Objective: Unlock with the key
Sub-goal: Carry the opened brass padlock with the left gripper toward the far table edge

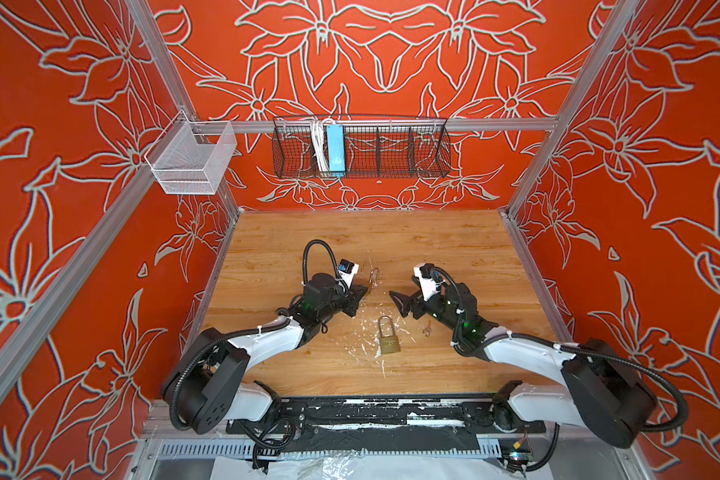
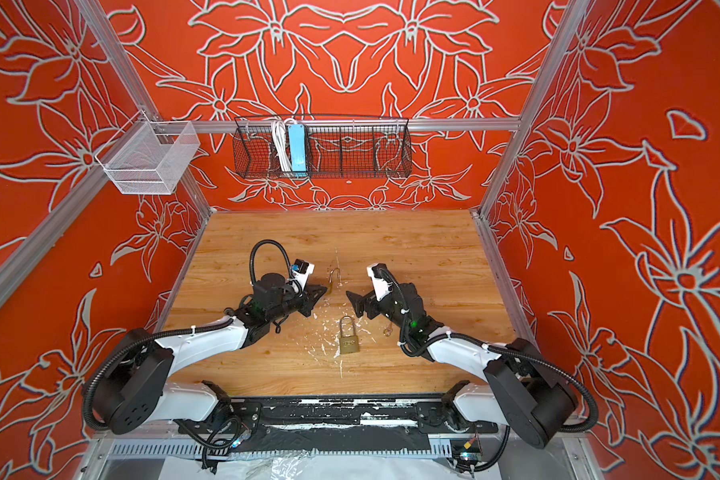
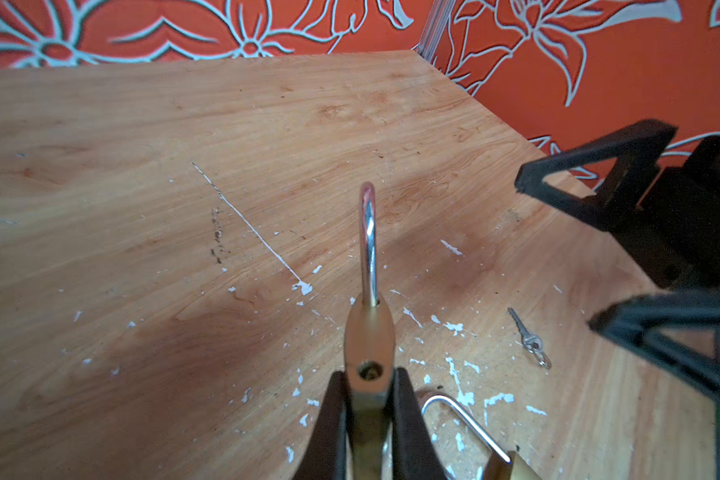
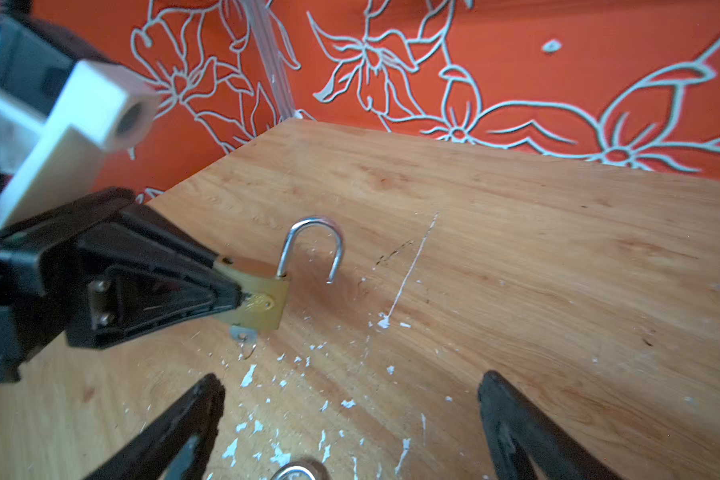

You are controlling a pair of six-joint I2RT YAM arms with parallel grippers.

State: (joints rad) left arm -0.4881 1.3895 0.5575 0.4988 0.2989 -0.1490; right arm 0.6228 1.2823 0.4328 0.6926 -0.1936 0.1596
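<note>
Held padlock (image 4: 262, 291): brass body, carried off the table (image 1: 308, 361) near its centre, clamped between the closed fingers of the left gripper (image 4: 235, 286).
- Shackle (image 4: 312, 243) swung out. One leg sits in the body and the other hangs free. The left wrist view shows the empty leg hole on top of the body.
- Inserted key (image 4: 242, 336) pokes from the underside, with its ring dangling.

Right gripper (image 4: 350, 378): jaws spread wide, holding nothing, short of the lock and not touching it.

Step, as judged: this lock reads as unlocked, and the turning hand is off the key.

Next move, a guess: set the opened lock down. Otherwise go for the loose key (image 1: 428, 329). It lies flat and thin on the wood, so it would need a low, narrow pinch at its head.

Count, in both top views:
- Padlocks: two. One is held. The lying padlock (image 1: 388, 343) is flat on the table with its shackle shut, at about 6 o'clock from the held one.
- Keys: two. One is in the held lock. The loose one is near 3 o'clock of the lying padlock, apart from it.
- Grippers: two.
</note>
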